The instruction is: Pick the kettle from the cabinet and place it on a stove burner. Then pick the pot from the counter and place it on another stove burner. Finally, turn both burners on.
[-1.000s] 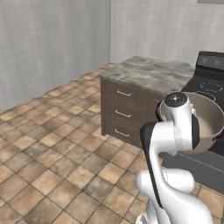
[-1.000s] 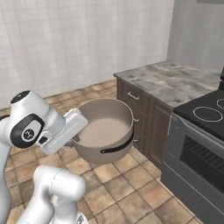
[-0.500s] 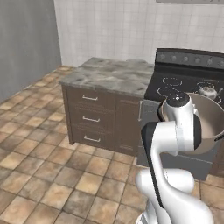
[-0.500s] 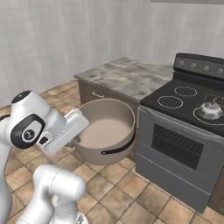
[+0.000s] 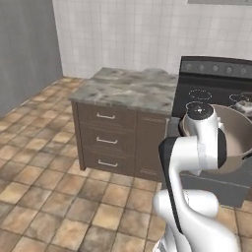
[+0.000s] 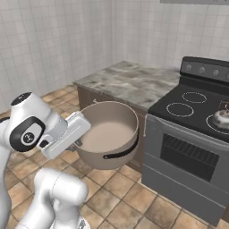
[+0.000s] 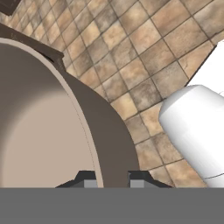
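The large beige-tan pot [image 6: 112, 134] hangs in the air over the tiled floor, in front of the counter [image 6: 127, 82] and the stove [image 6: 179, 117]. My gripper [image 6: 84, 130] is shut on the pot's rim at its near left side. In the hand view the pot's wall [image 7: 113, 140] runs between my fingertips, with my gripper [image 7: 111, 180] clamped across it. In the left base view the pot [image 5: 238, 140] shows behind my arm. The small silver kettle [image 6: 222, 119] sits on a front right burner of the stove [image 5: 209, 101], and its top [image 5: 242, 104] peeks over the pot's rim. The cabinet is in view.
The stove's raised back panel carries a row of grey knobs [image 6: 206, 70]. Two bare burner rings [image 6: 180, 108] lie on the stove's left half. Brown drawers [image 5: 106, 140] stand under the marble slab [image 5: 128, 91]. Tiled floor [image 5: 44, 197] spreads to the left.
Both base views have swung round, so the counter and stove now lie ahead and the kettle shows. The pot stays in my grip, in the same place relative to my arm.
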